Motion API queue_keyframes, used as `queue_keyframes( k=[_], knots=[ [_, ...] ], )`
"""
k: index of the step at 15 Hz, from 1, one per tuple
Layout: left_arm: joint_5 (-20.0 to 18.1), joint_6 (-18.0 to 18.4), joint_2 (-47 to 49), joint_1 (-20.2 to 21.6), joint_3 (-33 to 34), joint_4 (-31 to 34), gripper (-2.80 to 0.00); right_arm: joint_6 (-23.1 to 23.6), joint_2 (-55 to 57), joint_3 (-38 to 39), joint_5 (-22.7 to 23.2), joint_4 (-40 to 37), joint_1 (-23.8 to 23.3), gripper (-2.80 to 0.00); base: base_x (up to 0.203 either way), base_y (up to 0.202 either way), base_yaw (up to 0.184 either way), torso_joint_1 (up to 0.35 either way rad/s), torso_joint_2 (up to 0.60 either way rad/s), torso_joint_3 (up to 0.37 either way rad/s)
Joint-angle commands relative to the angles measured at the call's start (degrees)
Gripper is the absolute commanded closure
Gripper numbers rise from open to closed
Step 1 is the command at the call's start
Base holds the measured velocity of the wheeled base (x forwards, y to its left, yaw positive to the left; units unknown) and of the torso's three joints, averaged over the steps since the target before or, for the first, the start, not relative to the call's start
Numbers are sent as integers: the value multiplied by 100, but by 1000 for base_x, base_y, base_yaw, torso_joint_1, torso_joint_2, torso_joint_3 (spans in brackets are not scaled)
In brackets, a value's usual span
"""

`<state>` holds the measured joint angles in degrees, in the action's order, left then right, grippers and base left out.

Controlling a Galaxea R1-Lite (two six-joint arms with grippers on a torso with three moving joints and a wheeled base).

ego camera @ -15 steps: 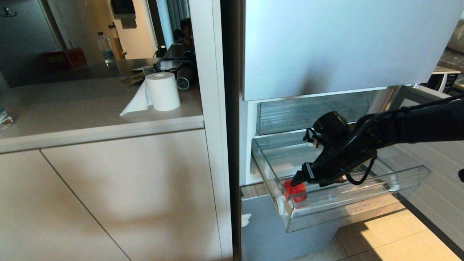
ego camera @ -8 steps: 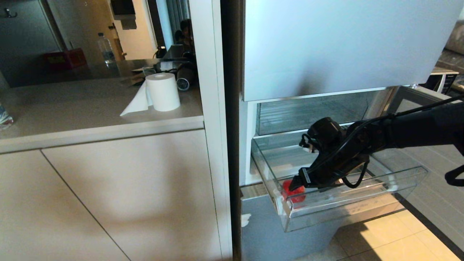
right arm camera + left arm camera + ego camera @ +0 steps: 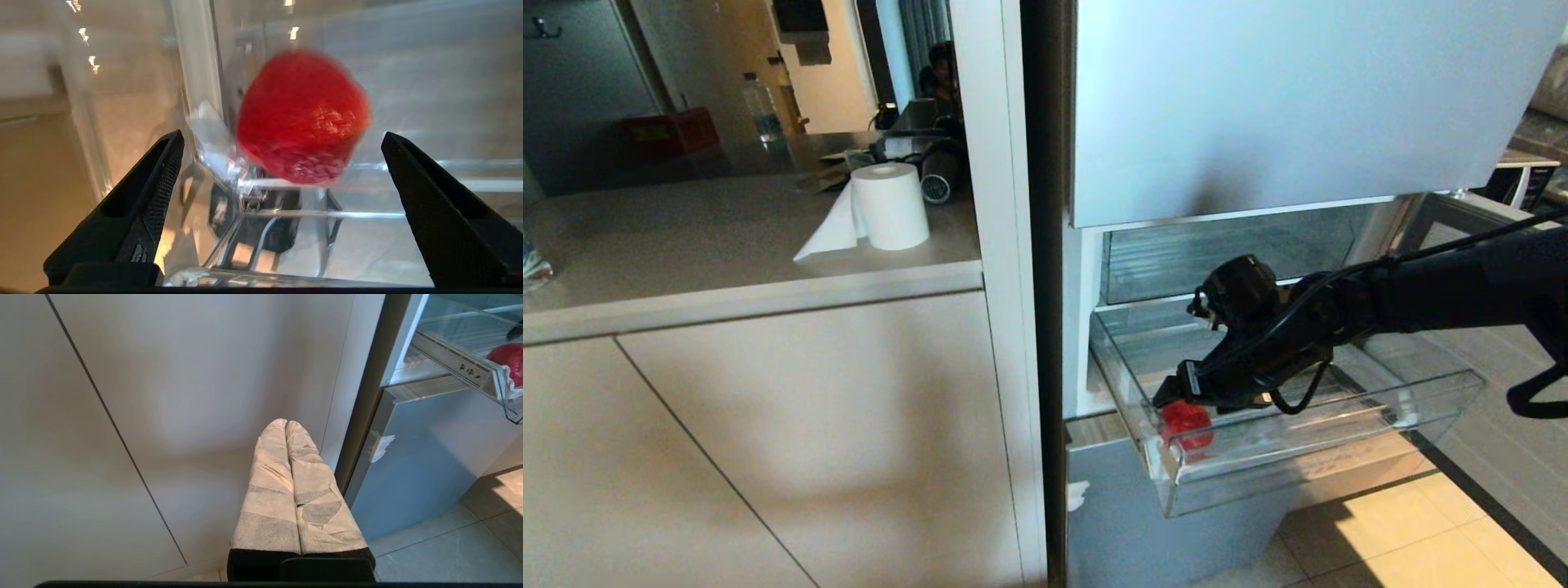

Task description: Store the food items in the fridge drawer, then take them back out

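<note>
Paper towel roll (image 3: 889, 205) on the bench (image 3: 727, 245) far left. Left hand (image 3: 286, 424) parked low by the cabinet front (image 3: 163, 396), its wrapped fingers pressed together, holding nothing. Fridge drawer (image 3: 1307, 457) pulled out of the pale-blue fridge (image 3: 1258, 106). One red fruit (image 3: 1186, 423) sits in the drawer's front left corner, close to the clear front lip. Right hand (image 3: 1168, 398) reaches in just above the fruit, fingers (image 3: 151, 183) spread wide either side, not touching it.
</note>
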<state>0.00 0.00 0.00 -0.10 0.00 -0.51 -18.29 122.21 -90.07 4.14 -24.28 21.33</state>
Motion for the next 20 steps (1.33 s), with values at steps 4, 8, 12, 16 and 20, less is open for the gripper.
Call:
queue_keyframes(
  k=[4, 8, 12, 16, 20],
  knots=[
    [0, 0, 0, 1, 9, -2, 0, 131, 86, -122, -455, -24, -6, -280, 0, 0, 0, 0, 0, 0],
    [0, 0, 0, 1, 9, -2, 0, 317, 259, -107, -668, -7, 2, -280, 0, 0, 0, 0, 0, 0],
    [0, 0, 0, 1, 9, -2, 0, 500, 339, -186, -774, -7, 2, -280, 0, 0, 0, 0, 0, 0],
    [0, 0, 0, 1, 9, -2, 0, 546, 303, -204, -758, -33, 20, -280, 0, 0, 0, 0, 0, 0],
    [0, 0, 0, 1, 9, -2, 0, 546, 321, -195, -765, -68, 20, -280, 0, 0, 0, 0, 0, 0]
  ],
)
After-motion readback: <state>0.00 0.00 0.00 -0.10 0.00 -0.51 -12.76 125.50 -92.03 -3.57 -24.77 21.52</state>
